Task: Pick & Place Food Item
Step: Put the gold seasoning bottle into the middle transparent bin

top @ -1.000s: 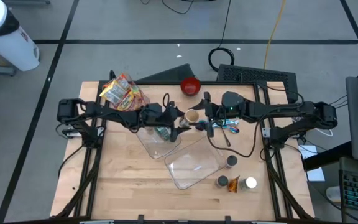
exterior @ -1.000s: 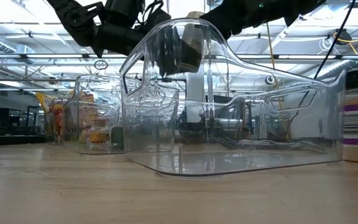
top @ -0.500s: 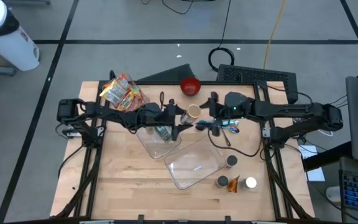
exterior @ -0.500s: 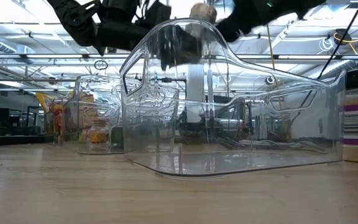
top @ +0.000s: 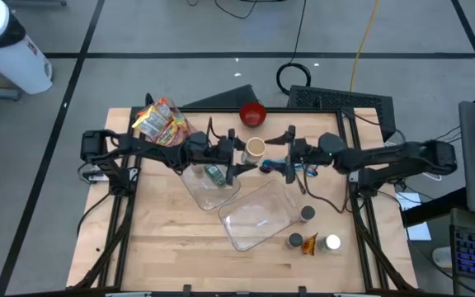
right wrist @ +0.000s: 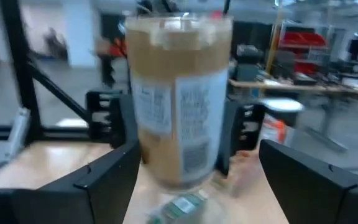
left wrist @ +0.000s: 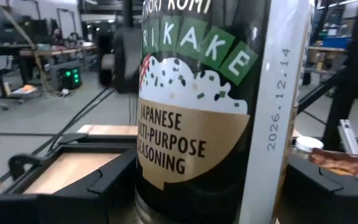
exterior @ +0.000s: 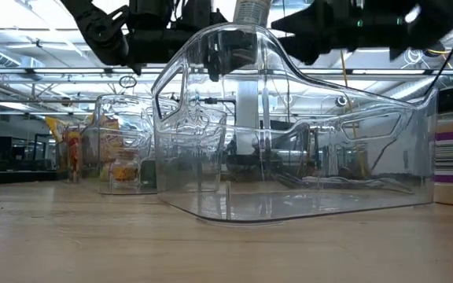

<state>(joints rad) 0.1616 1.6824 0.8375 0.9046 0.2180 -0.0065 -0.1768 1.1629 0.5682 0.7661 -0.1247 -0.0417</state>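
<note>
step: handover under way — jar (left wrist: pixel 204 106) sits pinched in left hand (top: pixel 231 162), held off the worktop (top: pixel 163 247) at frame centre of the high view
jar: furikake seasoning, upright, label facing left wrist camera; hangs over bare table beyond the far rims of the clear bins
left hand: clamped on jar, fingers (left wrist: pixel 73 199) either side of it
right hand: (top: pixel 280 164) spread, nothing in it — just right of jar, apart from it
second bin: (top: pixel 258 219) lies lower centre, looks vacant
next: right hand closes on jar and takes it — keep it upright, then left releases
risk: tall jar may tip on release
</note>
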